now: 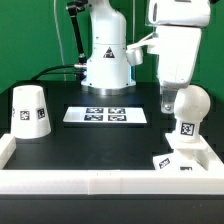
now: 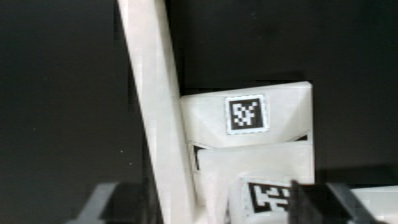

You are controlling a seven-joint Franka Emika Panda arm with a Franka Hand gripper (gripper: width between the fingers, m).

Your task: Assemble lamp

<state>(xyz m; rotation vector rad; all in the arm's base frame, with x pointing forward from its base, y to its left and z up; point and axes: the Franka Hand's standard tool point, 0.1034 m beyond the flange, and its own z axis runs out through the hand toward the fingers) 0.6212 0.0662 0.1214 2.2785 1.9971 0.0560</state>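
The white cup-shaped shade [image 1: 30, 110] stands mouth down at the exterior view's left. The round bulb [image 1: 187, 108] stands upright, neck down, at the right, over the small square base [image 1: 173, 161]. I cannot tell whether it is seated in the base. My gripper [image 1: 166, 102] is at the bulb, its fingers on either side of it. In the wrist view the gripper [image 2: 228, 206] is open, its dark fingers [image 2: 100, 204] far apart. A tagged white part, apparently the base [image 2: 249, 112], lies below them beside a white rail [image 2: 157, 100]. The bulb's tagged neck shows there.
The marker board [image 1: 106, 115] lies flat in the middle of the black table. A low white wall [image 1: 100, 183] runs along the front and right sides, close to the base. The arm's white pedestal [image 1: 106, 60] stands at the back.
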